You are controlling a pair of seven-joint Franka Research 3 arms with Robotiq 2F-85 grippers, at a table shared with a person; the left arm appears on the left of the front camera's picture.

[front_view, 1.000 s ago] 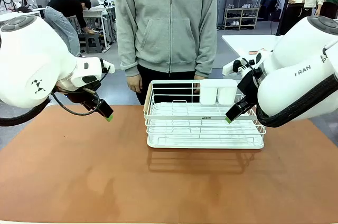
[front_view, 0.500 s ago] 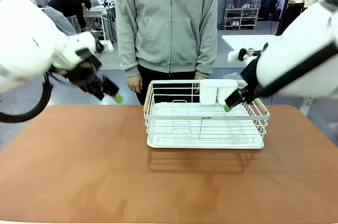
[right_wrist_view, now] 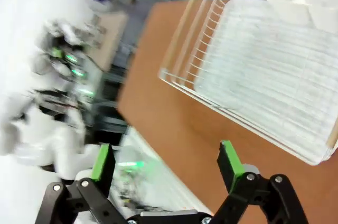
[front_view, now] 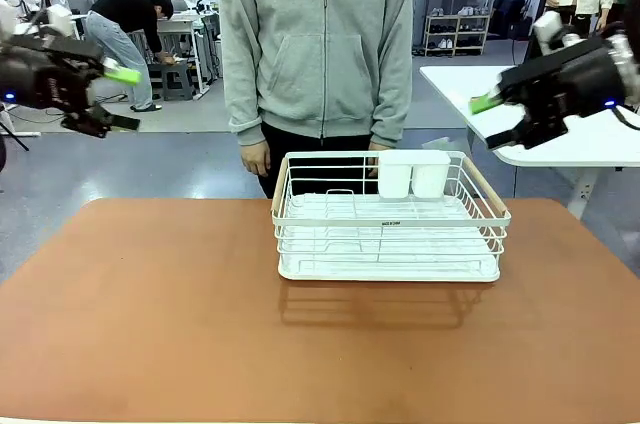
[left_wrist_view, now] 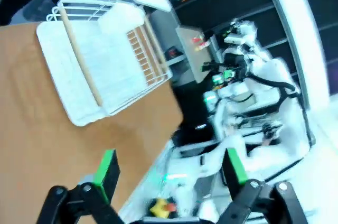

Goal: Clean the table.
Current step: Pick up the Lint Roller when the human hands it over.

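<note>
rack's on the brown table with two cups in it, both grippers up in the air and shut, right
Not shut: both are open. The left wrist view shows the left gripper with jaws spread, holding nothing, the right wrist view the same for the right gripper. The rest is right: rack with two cups on the table.

Motion blur smears the left gripper (front_view: 123, 99) and right gripper (front_view: 492, 121), each cut off by the front view's side edge. The person (front_view: 316, 44) is cropped above the shoulders.

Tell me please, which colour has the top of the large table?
Plain matte reddish-brown, without pattern. The table shows best in the front view.
</note>
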